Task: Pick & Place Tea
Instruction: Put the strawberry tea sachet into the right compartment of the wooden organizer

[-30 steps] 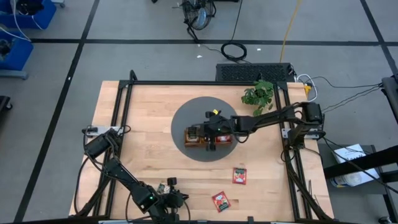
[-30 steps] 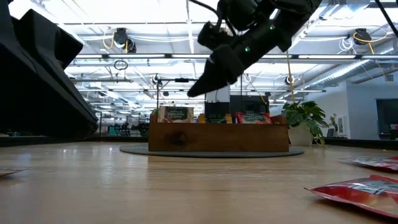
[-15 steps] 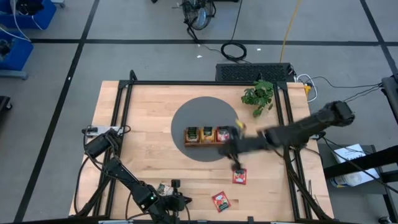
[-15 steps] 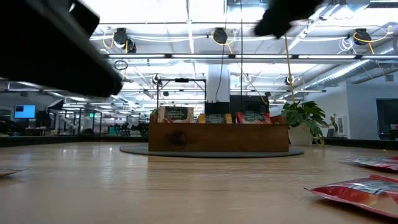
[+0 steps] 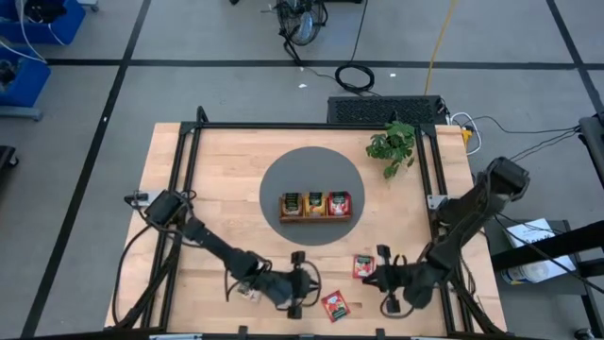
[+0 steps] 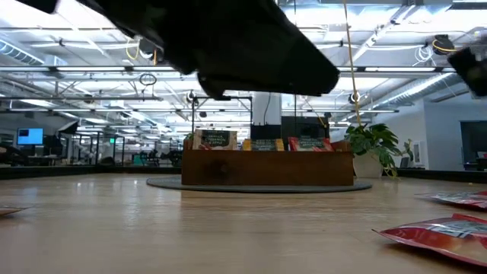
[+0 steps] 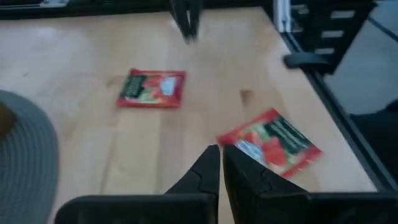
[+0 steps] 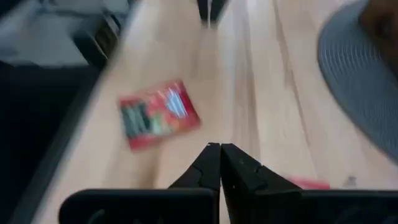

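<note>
Near edge: left claw (image 5: 300, 283) closed, empty, beside a red sachet (image 5: 335, 305). Right claw (image 5: 377, 275) also closed, empty, just beside the other red sachet (image 5: 363, 266). Farther off, the tray (image 5: 315, 205) on the grey mat (image 5: 311, 194) holds others. Advice: open wide before descending, come down flat, pinch one edge only.

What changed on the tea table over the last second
The right end effector left the wooden tray, swung to the near edge beside a red sachet, and shut empty. The left end effector slid along the near edge toward the other red sachet, shut throughout. Both red sachets, the tray on its grey mat and the plant stayed put.
</note>
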